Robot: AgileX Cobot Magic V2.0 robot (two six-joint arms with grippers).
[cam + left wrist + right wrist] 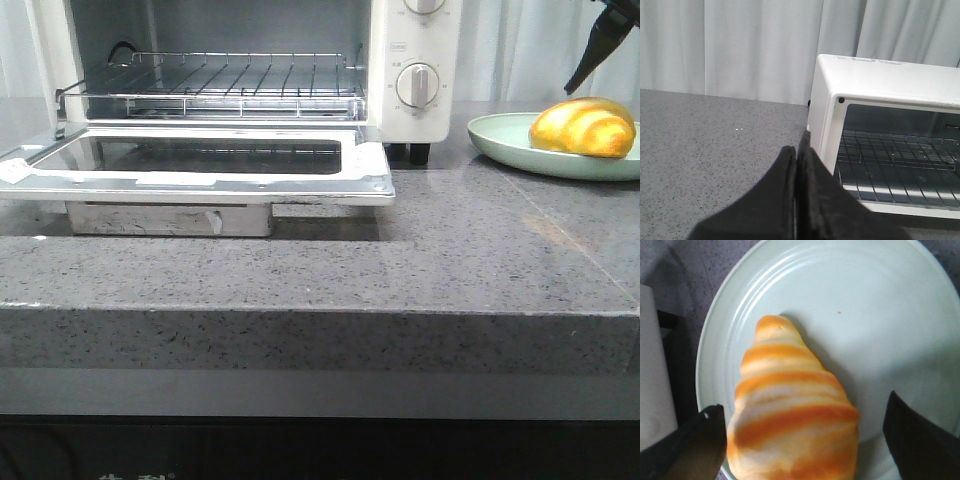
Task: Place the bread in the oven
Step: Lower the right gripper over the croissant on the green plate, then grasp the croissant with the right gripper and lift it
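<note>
Right hand [800,437]: fingers spread wide, one black fingertip [700,440] on each side of the bread [792,415], neither seen touching it. In the front view, only a black finger of this hand [600,45] showed, above the plate at the far right.

Bread [583,127]: glossy golden-yellow roll with orange-brown bands, lying on the plate, its tapered end pointing away from the right hand in the right wrist view.

Plate [865,305]: pale green, round, with concentric ridges near the rim; stood on the bench just beside the oven's right side, partly cut off by the front view's edge.

Left hand [796,165]: two black fingers pressed together, nothing between them; hung over bare bench beside the oven's left outer wall.

Oven [415,40]: white, at the back of the bench. Glass door [210,160] dropped fully open and lying flat toward the front. Wire rack [225,80] inside, nothing on it. Two round knobs on the right panel, the lower one [417,85] fully seen.

Bench [450,260]: grey speckled stone with a thick front edge.

Backdrop: pale curtain [740,45] behind the oven.
</note>
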